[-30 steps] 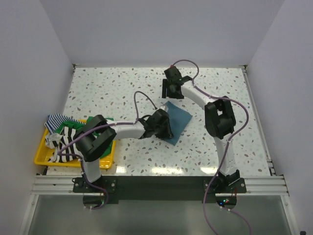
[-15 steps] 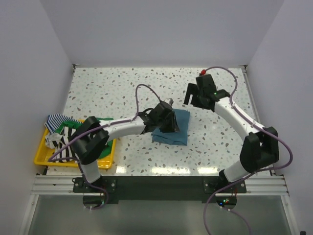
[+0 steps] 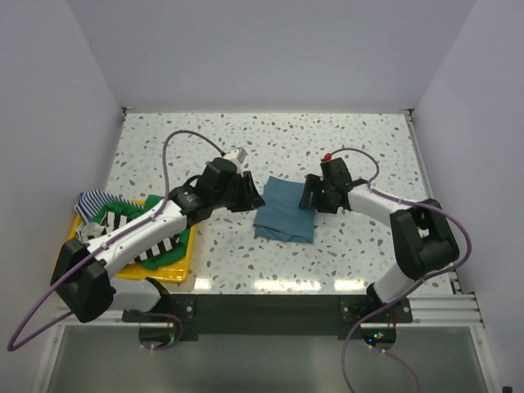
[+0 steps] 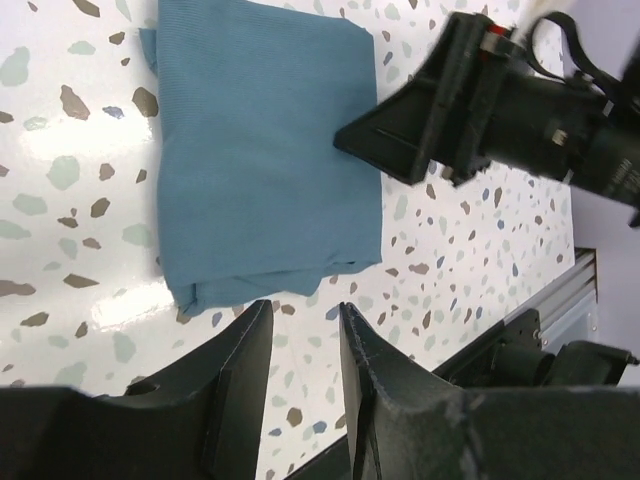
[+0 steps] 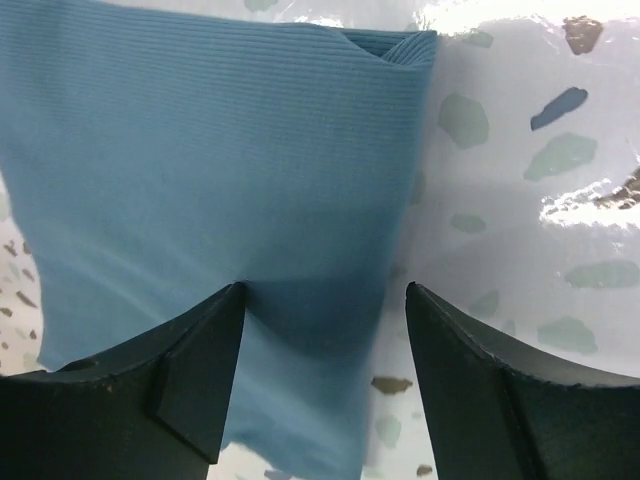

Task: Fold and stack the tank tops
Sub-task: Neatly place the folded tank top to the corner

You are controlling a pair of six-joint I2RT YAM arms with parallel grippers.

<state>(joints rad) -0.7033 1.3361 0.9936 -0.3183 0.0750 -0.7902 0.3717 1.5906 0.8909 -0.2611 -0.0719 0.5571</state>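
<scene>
The teal-blue tank top (image 3: pixel 284 211) lies folded in a small rectangle on the speckled table, and also shows in the left wrist view (image 4: pixel 260 150) and the right wrist view (image 5: pixel 220 160). My left gripper (image 3: pixel 247 193) is just left of it, slightly open and empty (image 4: pixel 305 335). My right gripper (image 3: pixel 309 196) is low at the top's right edge, wide open (image 5: pixel 325 300); one finger (image 5: pixel 200 350) is over the cloth, the other over bare table. The black-and-white striped top (image 3: pixel 123 225), a green one (image 3: pixel 106 211) and a thin blue-striped one (image 3: pixel 92 199) lie heaped at the left.
A yellow tray (image 3: pixel 70 266) at the table's front left edge holds the heap of tops. White walls enclose the table on three sides. The right gripper's black body (image 4: pixel 450 110) shows in the left wrist view at the cloth's edge.
My left gripper has drawn back to the left off the teal top. My right arm has swung from the far side down to the top's right edge.
</scene>
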